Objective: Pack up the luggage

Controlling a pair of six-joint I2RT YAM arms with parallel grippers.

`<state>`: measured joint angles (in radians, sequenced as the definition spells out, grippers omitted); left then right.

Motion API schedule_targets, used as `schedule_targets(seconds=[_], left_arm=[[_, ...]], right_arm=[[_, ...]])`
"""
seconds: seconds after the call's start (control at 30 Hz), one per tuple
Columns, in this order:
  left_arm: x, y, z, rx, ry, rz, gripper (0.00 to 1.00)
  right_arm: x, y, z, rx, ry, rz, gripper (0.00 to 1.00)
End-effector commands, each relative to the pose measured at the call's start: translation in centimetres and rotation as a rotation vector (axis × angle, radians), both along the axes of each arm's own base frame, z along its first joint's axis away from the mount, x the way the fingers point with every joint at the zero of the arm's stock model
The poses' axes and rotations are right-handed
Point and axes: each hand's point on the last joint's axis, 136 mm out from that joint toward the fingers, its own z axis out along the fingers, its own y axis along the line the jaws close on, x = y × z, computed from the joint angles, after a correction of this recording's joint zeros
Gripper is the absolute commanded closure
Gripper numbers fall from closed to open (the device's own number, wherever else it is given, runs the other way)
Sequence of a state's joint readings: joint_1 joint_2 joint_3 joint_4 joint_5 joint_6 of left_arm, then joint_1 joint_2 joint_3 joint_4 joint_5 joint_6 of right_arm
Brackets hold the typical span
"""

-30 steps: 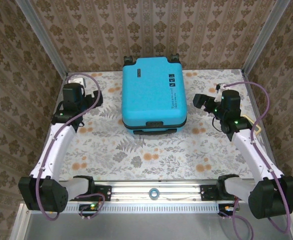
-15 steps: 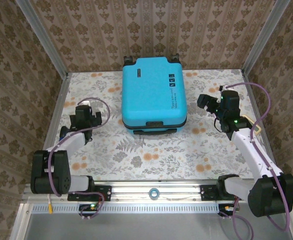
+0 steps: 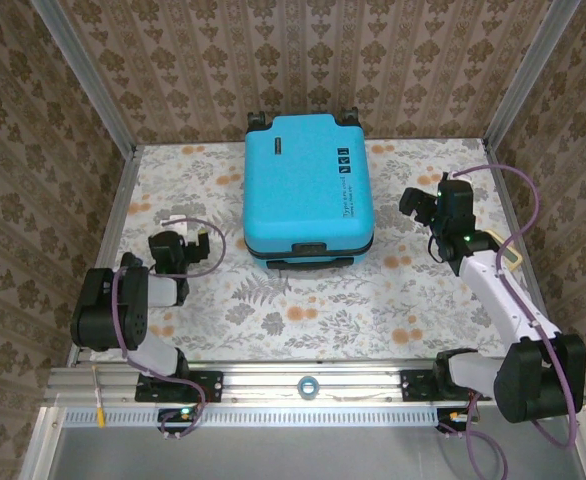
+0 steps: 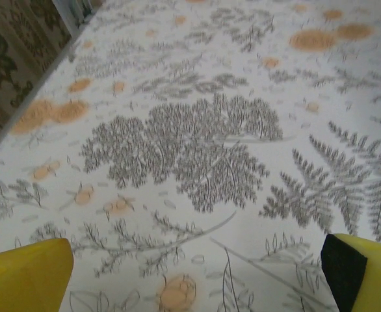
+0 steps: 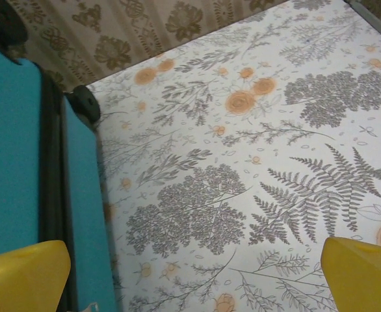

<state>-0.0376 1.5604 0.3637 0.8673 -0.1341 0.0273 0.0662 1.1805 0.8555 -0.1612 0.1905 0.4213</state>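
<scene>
One closed luggage (image 3: pixel 307 188) lies between left pincer (image 3: pixel 200 241) and right pincer (image 3: pixel 411 203).

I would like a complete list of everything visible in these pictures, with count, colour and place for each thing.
luggage: one, turquoise with black trim, closed, lying flat at the far middle of the table
table: one, white cover with grey ferns and orange flowers, under everything
walls: three, brown patterned wallpaper, at left, far end and right
rail: one, silver, along the near edge
ring: one, bluish, on the rail's middle
left arm: one, black and white, purple cable, folded at near left
right arm: one, same colours, stretched along the right side
left tool: one, yellow tips, open, empty, over bare table
right tool: one, yellow tips, open, empty, beside the luggage
</scene>
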Motion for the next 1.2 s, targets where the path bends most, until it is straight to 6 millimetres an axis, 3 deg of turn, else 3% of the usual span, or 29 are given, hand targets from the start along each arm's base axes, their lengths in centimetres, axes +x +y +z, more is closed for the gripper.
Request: schedule_targets(seconds=[0.0, 0.2, 0.3, 0.73, 1.17], left_arm=[[1.2, 0.0, 2.6, 0.009, -0.098, -0.016, 0.00], [1.2, 0.0, 2.5, 0.010, -0.092, -0.015, 0.00], [1.2, -0.1, 2.5, 0.012, -0.093, -0.015, 0.00], [1.2, -0.1, 2.4, 0.012, -0.091, -0.015, 0.00], [1.2, -0.1, 2.5, 0.012, -0.092, -0.016, 0.00]], right_arm=[[0.4, -1.4, 0.5, -0.028, -0.035, -0.077, 0.00], [0.2, -2.8, 0.4, -0.111, -0.035, -0.125, 0.00], [1.1, -1.4, -0.1, -0.197, -0.084, 0.012, 0.00], [1.6, -1.0, -4.0, -0.308, -0.054, 0.098, 0.00], [1.2, -2.7, -7.3, -0.345, -0.069, -0.005, 0.00]])
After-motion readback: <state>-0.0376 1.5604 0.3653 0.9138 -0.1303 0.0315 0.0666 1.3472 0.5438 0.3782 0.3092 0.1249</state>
